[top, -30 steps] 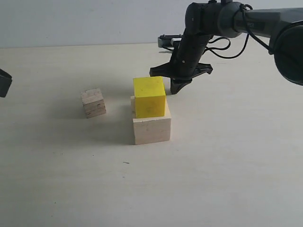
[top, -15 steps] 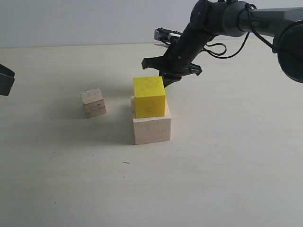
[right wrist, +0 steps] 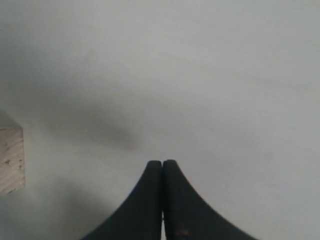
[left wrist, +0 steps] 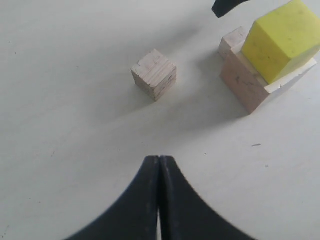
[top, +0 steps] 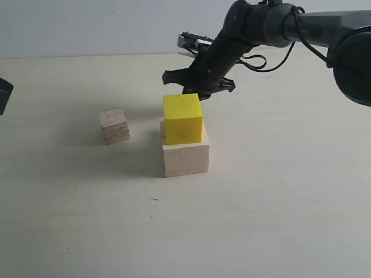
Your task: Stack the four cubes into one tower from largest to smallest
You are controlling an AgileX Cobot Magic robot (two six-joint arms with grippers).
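Right wrist view has the right hand (right wrist: 161, 163) with its two black fingers pressed flat together and nothing between them, pointing at bare counter (right wrist: 215, 75). The face of a wooden block (right wrist: 11, 160) shows at the edge of that picture; which cube it is cannot be told.

In the exterior view this hand hangs low just behind the yellow cube (top: 183, 119). Its tips are hidden by the cube's top edge, so contact cannot be judged. Its arm comes in from the right of the yellow cube.

The left hand (left wrist: 159, 160) is likewise closed and empty. It is held above the counter well to the left of the yellow cube, with only a dark corner of it showing in the exterior view.

The yellow cube sits on top of the pale wood cube (top: 185, 157), slightly turned, leaving a narrow strip of the pale top bare on its right.

The small tan cube (top: 162, 127) stands on the counter just below and left of the yellow cube. It lies close against the pale wood cube's back corner and is mostly hidden.

The plywood cube (top: 114, 125) stands alone on the counter, well apart to the left of the yellow cube.
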